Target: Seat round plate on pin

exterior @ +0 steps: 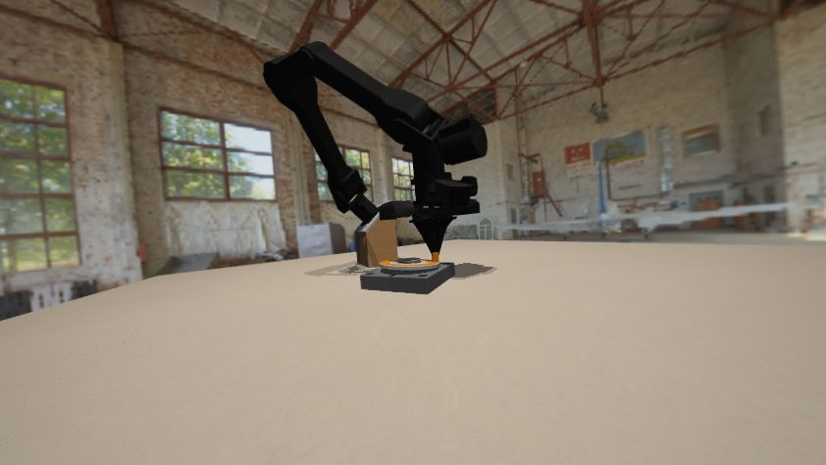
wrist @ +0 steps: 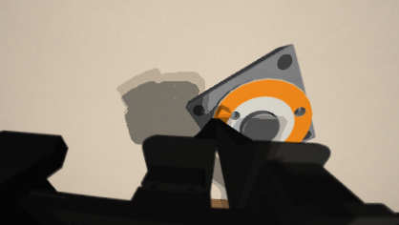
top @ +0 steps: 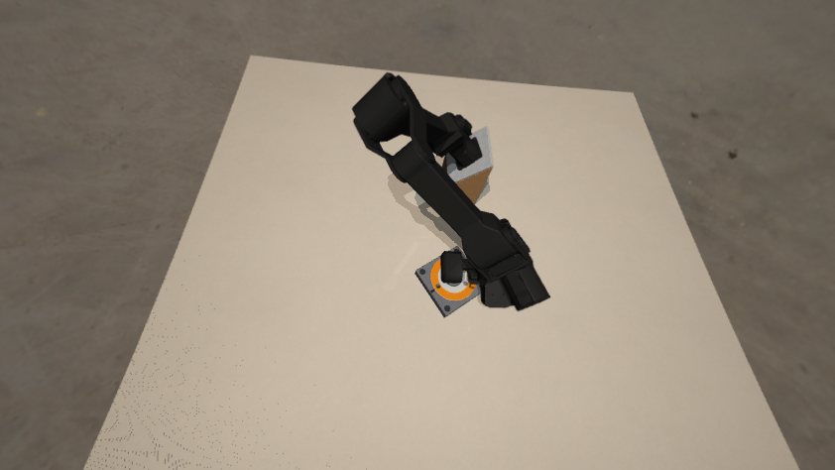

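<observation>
The round plate (top: 455, 295) (exterior: 392, 264) (wrist: 267, 88), orange with a white inner ring, sits around the grey post (wrist: 260, 126) on the dark square base (top: 439, 302) (exterior: 395, 283) (wrist: 269, 69). The orange tab (exterior: 436, 255) (wrist: 222, 112) stands at the plate's edge. A small hole (wrist: 235, 115) shows beside the tab. The pin cannot be made out, and whether the plate lies flat cannot be told. My gripper (exterior: 436, 251) (wrist: 214, 122) is shut and empty, pointing down, its tips right at the tab. Whether they touch it cannot be told.
The brown block (top: 475, 184) (exterior: 381, 239) with a sloped grey top stands behind the base and carries the arm's foot. The arm passes above the table (top: 326, 362) (exterior: 404, 375) and partly hides the base in the top view.
</observation>
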